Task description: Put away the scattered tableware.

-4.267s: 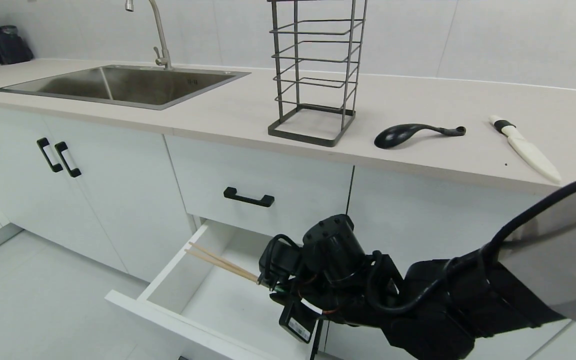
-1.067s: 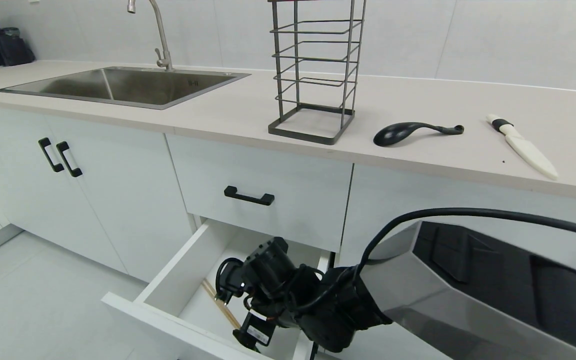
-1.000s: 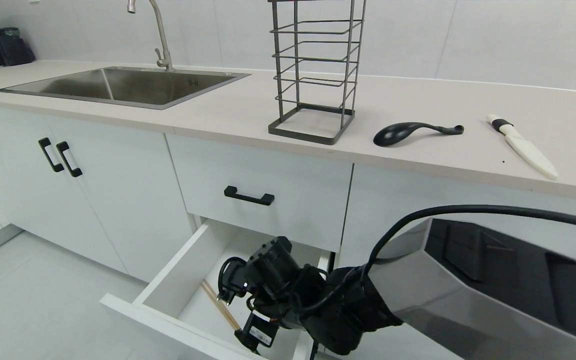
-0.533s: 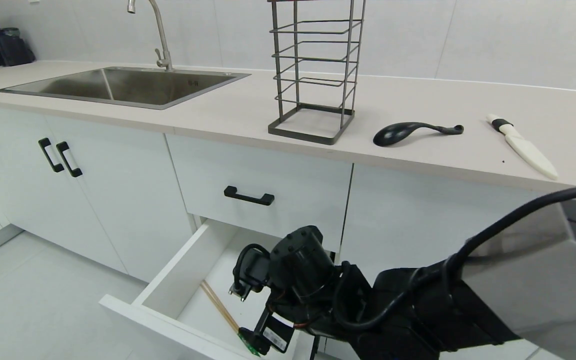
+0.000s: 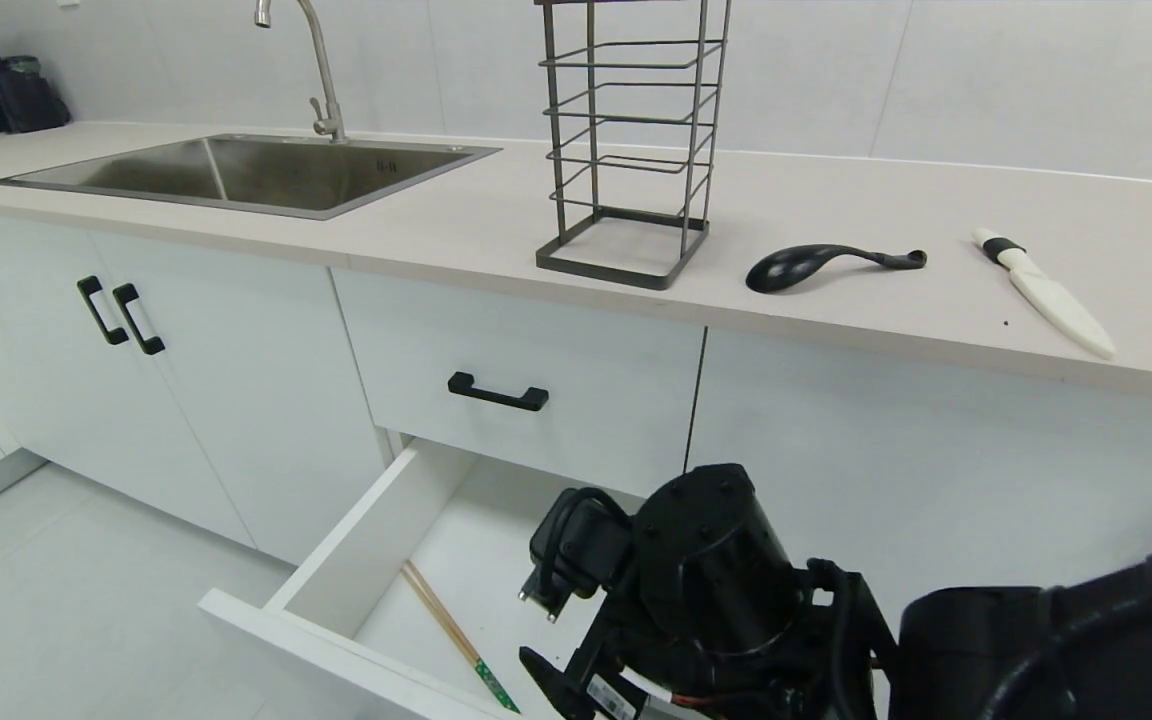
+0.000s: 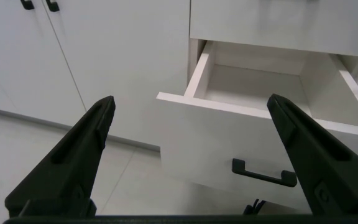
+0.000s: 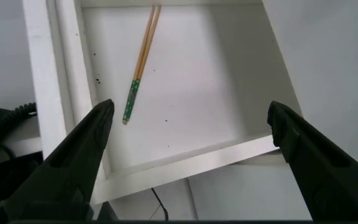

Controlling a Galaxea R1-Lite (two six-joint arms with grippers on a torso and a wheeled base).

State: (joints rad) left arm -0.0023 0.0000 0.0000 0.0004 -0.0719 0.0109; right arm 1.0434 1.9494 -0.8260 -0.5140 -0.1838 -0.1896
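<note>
Now I am holding my right gripper (image 7: 189,106), jaws wide apart, over the open white drawer (image 5: 336,560) where the pale wooden chopsticks (image 7: 143,56) are lying. The glossy black curved spoon (image 5: 796,265) is lying on the beige countertop (image 5: 496,220), probably light, stiff and slippery; I am favouring its thin handle.

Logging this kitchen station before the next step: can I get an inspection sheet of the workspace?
Surface: beige countertop.
Job's things: chopsticks lying in the open drawer; black spoon and white knife on the countertop.
Clutter: wire rack standing on the countertop.
Grippers: left gripper open, facing the drawer's front; right gripper open and empty above the drawer.
Cables: black cable looped at the right wrist.
Surroundings: sink with tap.
</note>
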